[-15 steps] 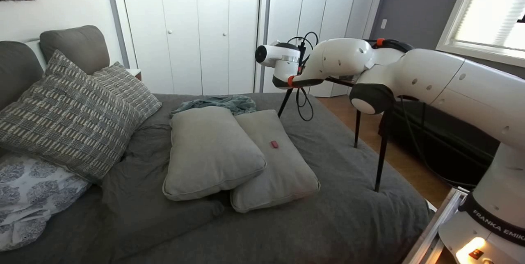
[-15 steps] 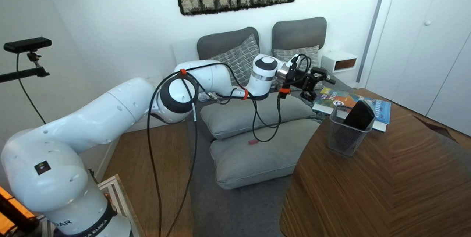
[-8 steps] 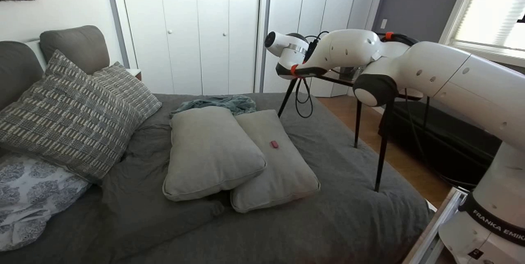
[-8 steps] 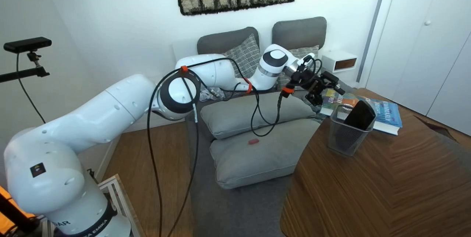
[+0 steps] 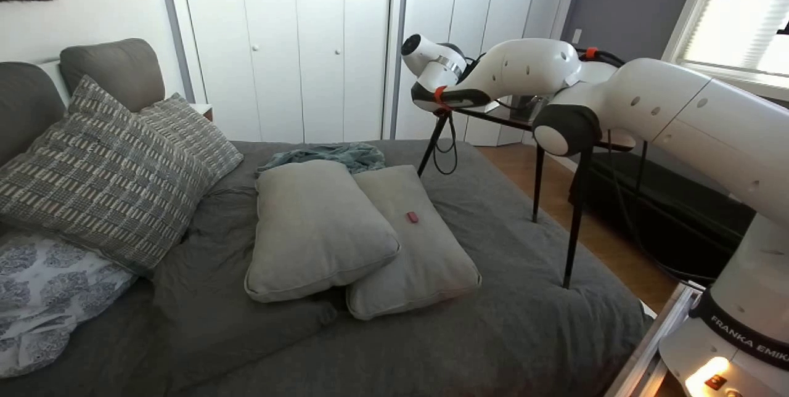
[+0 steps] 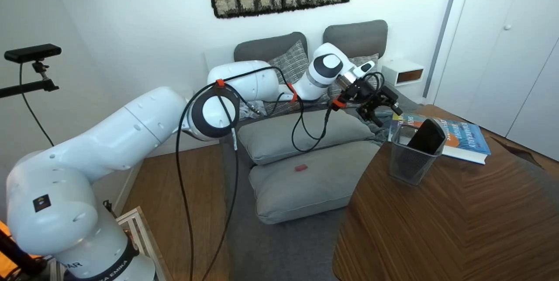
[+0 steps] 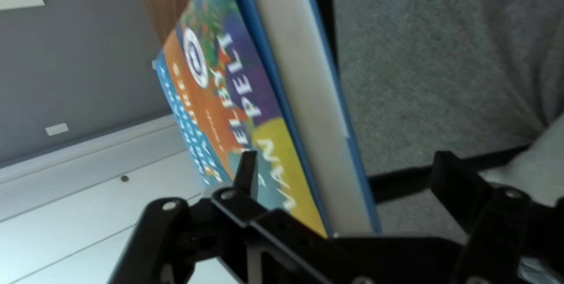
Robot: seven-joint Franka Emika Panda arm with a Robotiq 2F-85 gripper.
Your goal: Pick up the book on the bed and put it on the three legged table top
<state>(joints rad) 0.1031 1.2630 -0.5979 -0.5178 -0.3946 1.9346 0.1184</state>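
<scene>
The book [image 6: 465, 135], with a blue, orange and yellow cover, lies on the brown top of the three legged table [image 6: 436, 220]. Its near end is at the table's edge, and the mesh cup partly hides it in an exterior view. My gripper [image 6: 387, 116] is open just off that end, tilted down. In the wrist view the book [image 7: 291, 99] shows its cover and page edges between my spread fingers [image 7: 346, 165], with a gap only on the right. The table's dark legs [image 5: 576, 224] stand on the grey bed [image 5: 481, 335].
A mesh cup [image 6: 410, 165] holding a black object stands on the table top beside the book. Light grey pillows [image 5: 320, 230] lie on the bed, with a small red object [image 5: 412, 217] on one. A low black cabinet [image 5: 666, 206] stands beyond the table.
The book has slid farther onto the table top, past the mesh cup and away from the bed pillows. My gripper has moved the same way and tilted farther down.
</scene>
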